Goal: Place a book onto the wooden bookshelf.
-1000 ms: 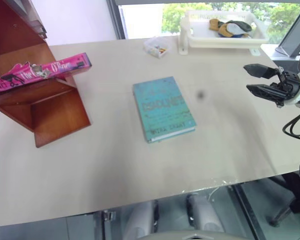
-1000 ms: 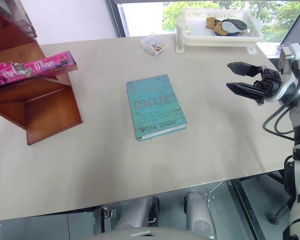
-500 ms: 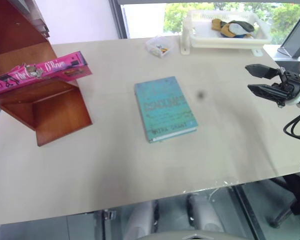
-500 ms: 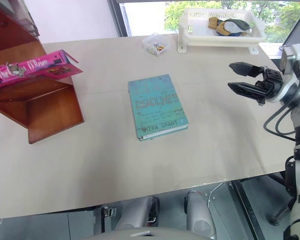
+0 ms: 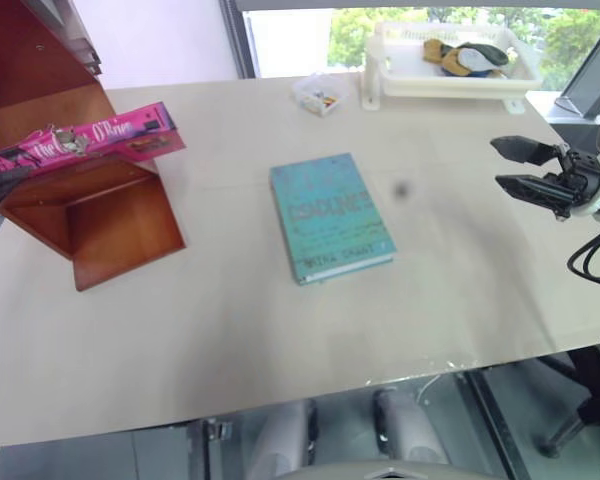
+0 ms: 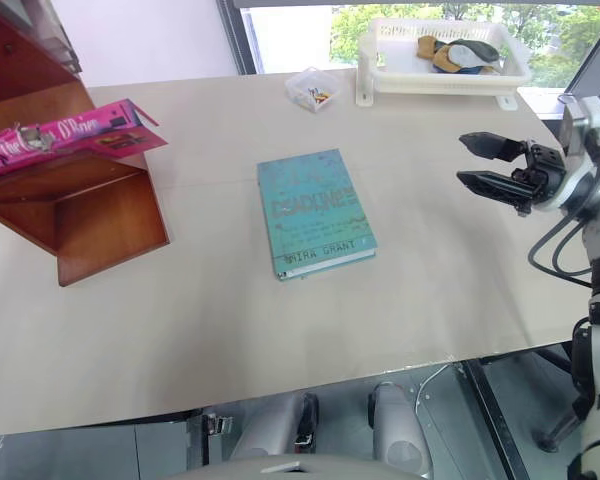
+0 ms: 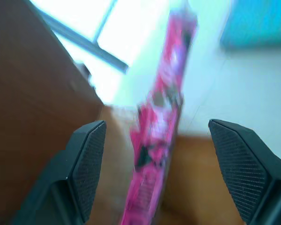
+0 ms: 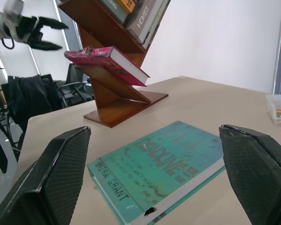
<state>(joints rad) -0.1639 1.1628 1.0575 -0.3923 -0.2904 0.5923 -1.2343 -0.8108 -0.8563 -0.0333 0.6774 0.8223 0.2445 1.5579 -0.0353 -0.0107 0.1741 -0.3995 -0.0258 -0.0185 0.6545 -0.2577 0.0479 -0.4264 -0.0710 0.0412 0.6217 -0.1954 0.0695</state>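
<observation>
Book place: the pink book (image 5: 80,145) is lying across the slanted panel of the wooden bookshelf (image 5: 90,215), long axis pointing toward the teal book (image 5: 332,216).
Nearer arm: the left gripper (image 7: 164,164) is facing the pink book, wide and empty.
Right gripper (image 6: 492,166): it is hanging wide, well apart from the bookshelf.

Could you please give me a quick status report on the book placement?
Left gripper open, clear of the pink book. Book lies on the wooden bookshelf. Right gripper open, empty. Teal book flat on the table, not in the way.

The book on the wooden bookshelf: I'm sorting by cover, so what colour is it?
Bright pink, the book with dark pictures; the right wrist view shows it best.
</observation>
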